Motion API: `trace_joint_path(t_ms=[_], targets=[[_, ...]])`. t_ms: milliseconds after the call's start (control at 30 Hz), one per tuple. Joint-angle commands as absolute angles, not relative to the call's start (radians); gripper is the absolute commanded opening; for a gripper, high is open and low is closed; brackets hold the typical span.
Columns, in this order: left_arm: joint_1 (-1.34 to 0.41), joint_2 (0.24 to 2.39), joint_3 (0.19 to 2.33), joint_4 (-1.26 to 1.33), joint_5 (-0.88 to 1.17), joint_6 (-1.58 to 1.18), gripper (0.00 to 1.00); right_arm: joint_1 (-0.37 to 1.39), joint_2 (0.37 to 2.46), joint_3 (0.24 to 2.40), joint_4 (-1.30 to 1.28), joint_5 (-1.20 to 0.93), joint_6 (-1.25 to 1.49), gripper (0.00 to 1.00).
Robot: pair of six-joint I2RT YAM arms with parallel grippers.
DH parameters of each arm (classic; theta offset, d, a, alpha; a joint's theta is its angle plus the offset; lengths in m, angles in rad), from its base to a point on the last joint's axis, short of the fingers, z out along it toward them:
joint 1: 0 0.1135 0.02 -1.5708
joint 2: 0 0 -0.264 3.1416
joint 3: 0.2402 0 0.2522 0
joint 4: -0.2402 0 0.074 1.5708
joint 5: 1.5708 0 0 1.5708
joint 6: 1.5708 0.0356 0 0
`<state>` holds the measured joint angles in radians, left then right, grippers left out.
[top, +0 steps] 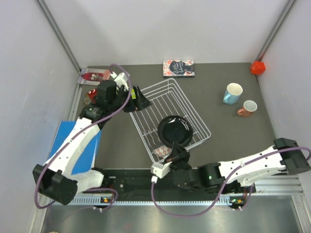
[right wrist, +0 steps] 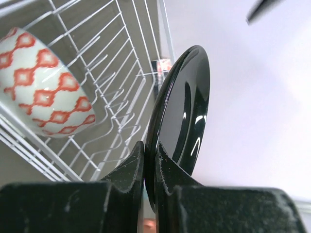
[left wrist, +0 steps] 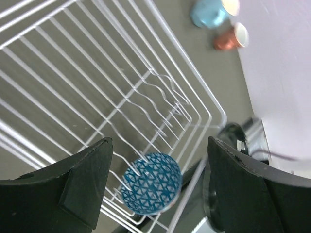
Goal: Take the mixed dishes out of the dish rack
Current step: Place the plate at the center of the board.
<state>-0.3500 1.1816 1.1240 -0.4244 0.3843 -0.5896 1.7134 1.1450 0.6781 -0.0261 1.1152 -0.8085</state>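
The white wire dish rack (top: pixel 171 99) lies in the middle of the table. My right gripper (top: pixel 175 149) is shut on the near rim of the black plate (top: pixel 176 129) and holds it nearly flat over the rack's near end. In the right wrist view the fingers (right wrist: pixel 137 162) pinch the plate (right wrist: pixel 182 102). The small patterned bowl (top: pixel 161 152) lies in the rack's near corner, white with red diamonds outside (right wrist: pixel 43 82) and blue-patterned inside (left wrist: pixel 151 183). My left gripper (top: pixel 141 101) is open and empty at the rack's left edge, above its bars (left wrist: pixel 97 87). The lime-green plate is out of view.
The light-blue mug (top: pixel 233 93) and the salmon-pink mug (top: pixel 248 108) stand on the table to the right of the rack. A book (top: pixel 179 68) lies at the back, and a blue book (top: pixel 77 145) lies under the left arm. A red cube (top: pixel 258 67) sits at the far right. Red items (top: pixel 92 77) sit at the far left.
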Motion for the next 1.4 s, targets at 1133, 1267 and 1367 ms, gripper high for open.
trace_joint_path(t_ms=[1133,1267,1367], targets=[[-0.617,1.04,0.977,-0.433,0.588,-0.463,0.0,1.796,1.269,0.701,0.373,1.198,-1.137,0.0],[-0.617,1.023,0.976,-0.423,0.546,-0.465,0.0,1.804,1.281,0.704,0.371,1.218,-1.128,0.02],[-0.617,1.003,0.979,-0.429,0.458,-0.454,0.0,1.805,1.289,0.719,0.329,1.23,-1.089,0.38]])
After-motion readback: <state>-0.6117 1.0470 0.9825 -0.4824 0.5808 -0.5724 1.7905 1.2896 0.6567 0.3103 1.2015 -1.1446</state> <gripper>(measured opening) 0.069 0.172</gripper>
